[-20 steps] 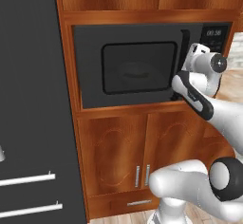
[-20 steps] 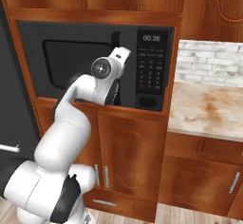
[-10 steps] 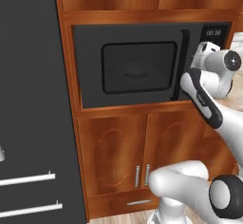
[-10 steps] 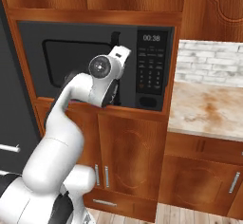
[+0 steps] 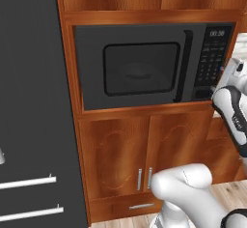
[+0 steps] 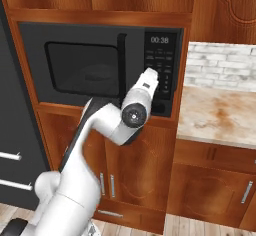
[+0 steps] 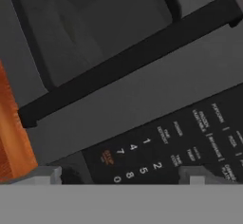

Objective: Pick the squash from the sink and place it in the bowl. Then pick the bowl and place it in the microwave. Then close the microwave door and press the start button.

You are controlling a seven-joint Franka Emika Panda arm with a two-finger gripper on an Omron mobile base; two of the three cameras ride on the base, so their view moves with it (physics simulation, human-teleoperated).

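A warm brown wooden cabinet wall (image 5: 144, 154) takes up the middle of both base views, with a tall dark grey panel (image 5: 34, 101) down the left side of the left base view and a speckled stone counter (image 6: 220, 117) under white brick at the right of the right base view. Nearest to the cameras, my white arm rises from the bottom of each base view. In the right base view my wrist sits at centre frame, and my gripper (image 6: 151, 78) reaches up and right against the lower part of the keypad panel (image 6: 161, 67). My jaws are spread wide with nothing between them; in the hand view the two fingertips (image 7: 197, 174) stand far apart along the bottom edge, framing the number keys. Just beyond them lies the black bar handle (image 7: 128, 59), crossing that view diagonally. Farther back, the microwave (image 5: 149, 65) is set into the cabinet in the upper centre of the left base view, and the microwave door (image 5: 137, 67) sits flush and closed. Its dark window shows a faint round shape behind it that I cannot identify. The small display (image 6: 160, 40) is lit at the panel's top.
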